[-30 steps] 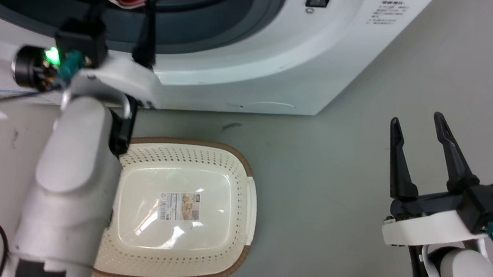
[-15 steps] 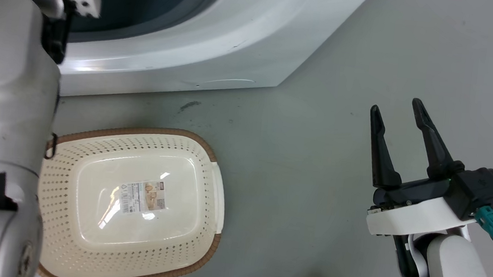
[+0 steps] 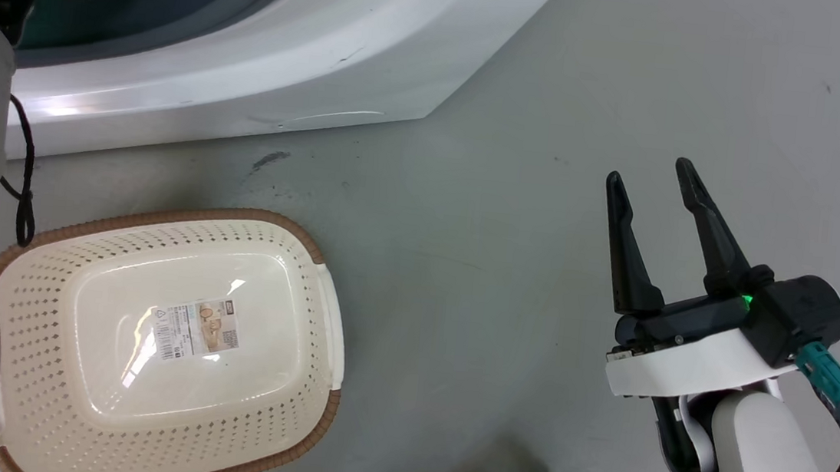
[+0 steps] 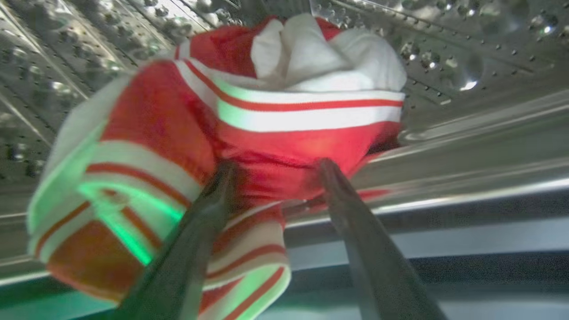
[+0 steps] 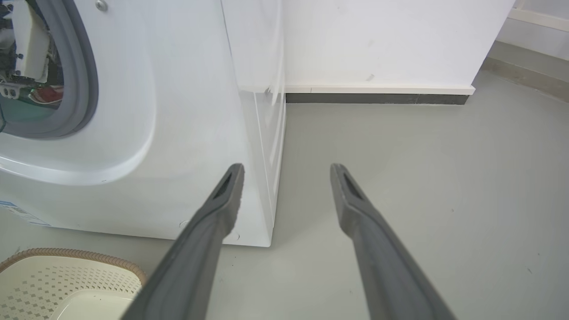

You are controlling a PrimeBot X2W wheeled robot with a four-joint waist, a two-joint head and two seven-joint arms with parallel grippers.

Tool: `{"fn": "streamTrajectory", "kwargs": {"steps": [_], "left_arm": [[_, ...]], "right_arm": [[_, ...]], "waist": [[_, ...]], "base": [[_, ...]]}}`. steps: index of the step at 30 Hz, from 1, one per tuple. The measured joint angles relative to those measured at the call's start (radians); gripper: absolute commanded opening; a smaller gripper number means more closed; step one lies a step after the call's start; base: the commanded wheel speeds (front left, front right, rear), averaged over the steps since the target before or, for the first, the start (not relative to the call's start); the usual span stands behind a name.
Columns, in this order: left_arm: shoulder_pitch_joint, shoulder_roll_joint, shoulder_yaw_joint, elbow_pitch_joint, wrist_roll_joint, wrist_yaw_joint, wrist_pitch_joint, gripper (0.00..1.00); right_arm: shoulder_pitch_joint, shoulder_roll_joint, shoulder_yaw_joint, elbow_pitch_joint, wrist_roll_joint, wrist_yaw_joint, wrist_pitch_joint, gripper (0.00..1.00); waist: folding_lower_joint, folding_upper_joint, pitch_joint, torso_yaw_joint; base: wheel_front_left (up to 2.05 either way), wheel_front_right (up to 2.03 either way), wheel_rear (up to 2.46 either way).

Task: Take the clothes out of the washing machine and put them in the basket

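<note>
straddling the clothes (image 4: 266, 133), left gripper (image 4: 273, 166) spread in drum (image 4: 466, 53); right gripper (image 3: 650, 172) spread.

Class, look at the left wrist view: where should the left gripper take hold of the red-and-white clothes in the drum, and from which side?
Probably the red fold at the near lower edge of the clothes, approached straight in from the front. It bulges towards the left gripper, whose open fingers stand either side of it; the rest lies heaped against the steel drum.
</note>
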Motion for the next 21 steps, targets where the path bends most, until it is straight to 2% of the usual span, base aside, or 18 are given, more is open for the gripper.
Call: {"fn": "streamTrajectory", "kwargs": {"steps": [7,8,9,10,16,21], "left_arm": [[-0.065,0.029,-0.036,0.026,0.023,0.012,0.188,1.00],[-0.072,0.031,-0.039,0.027,0.025,0.018,0.204,0.47],[-0.078,0.034,-0.042,0.028,0.026,0.022,0.224,0.18],[-0.083,0.035,-0.044,0.029,0.026,0.025,0.240,0.00],[-0.086,0.040,-0.054,0.032,0.025,0.043,0.255,0.00],[-0.027,0.035,-0.055,-0.002,0.015,0.049,0.121,0.00]], "right_arm": [[-0.008,0.000,0.016,0.005,0.019,0.000,0.000,1.00],[-0.010,0.000,0.018,0.005,0.022,0.000,0.000,1.00],[-0.011,0.000,0.019,0.006,0.025,0.000,0.000,1.00],[-0.012,0.000,0.021,0.007,0.026,0.000,0.000,1.00],[-0.013,0.000,0.022,0.015,0.035,0.000,0.000,1.00],[-0.014,0.000,0.017,0.032,0.034,0.000,0.000,1.00]], "waist": [[-0.0001,0.0000,0.023,-0.025],[-0.0001,0.0000,0.025,-0.028],[-0.0001,0.0000,0.027,-0.032],[-0.0001,0.0000,0.028,-0.035],[-0.0001,0.0000,0.025,-0.043],[-0.0001,0.0000,0.000,-0.037]], "base": [[0.00,0.00,0.00],[0.00,0.00,0.00],[0.00,0.00,0.00],[0.00,0.00,0.00],[0.00,0.00,0.00],[0.00,0.00,0.00]]}}
